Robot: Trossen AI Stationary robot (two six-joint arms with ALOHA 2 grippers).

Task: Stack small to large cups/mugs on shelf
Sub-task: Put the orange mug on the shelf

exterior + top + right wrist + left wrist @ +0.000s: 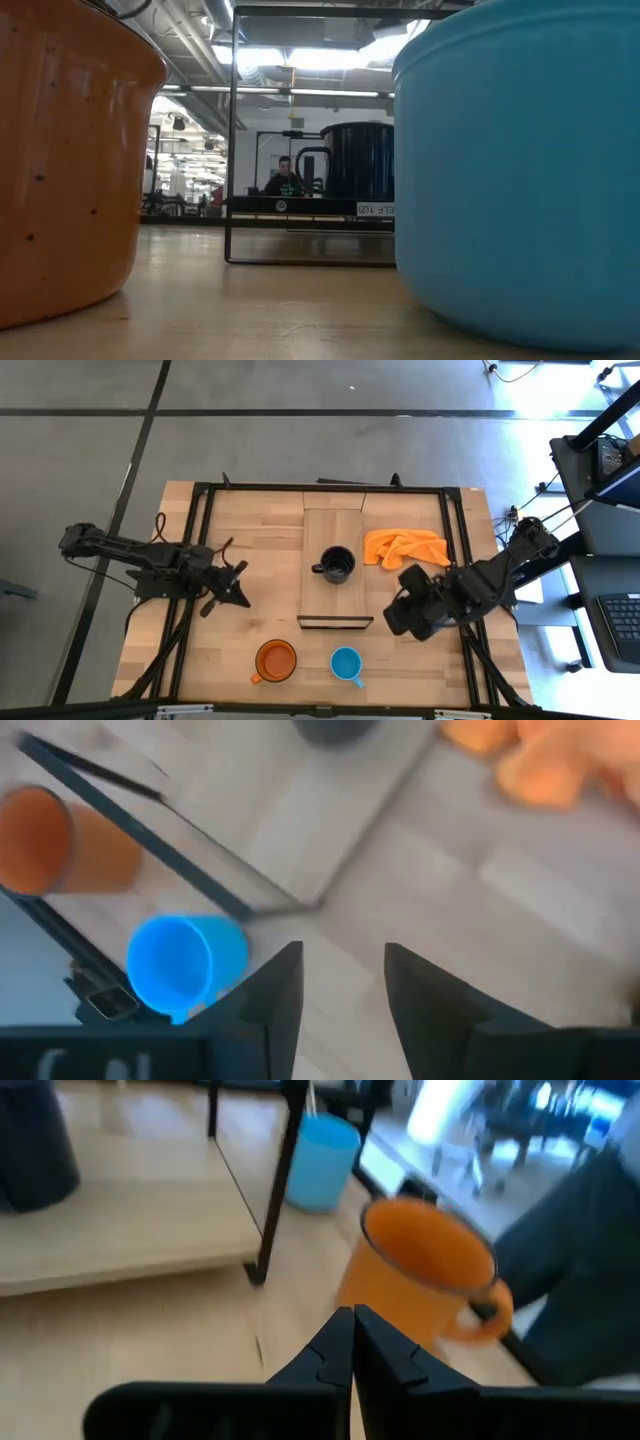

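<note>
The black mug stands upright on the light-wood shelf at the table's middle; it also shows in the low view. The orange mug and the blue mug stand upright on the tabletop near the front edge. My left gripper is shut and empty, left of the shelf; in its wrist view it points toward the orange mug. My right gripper is open and empty, right of the shelf's near end; its wrist view shows the blue mug.
An orange cloth lies crumpled on the table right of the shelf's far part. A dark metal frame runs around the tabletop. A person sits in the room beyond the table.
</note>
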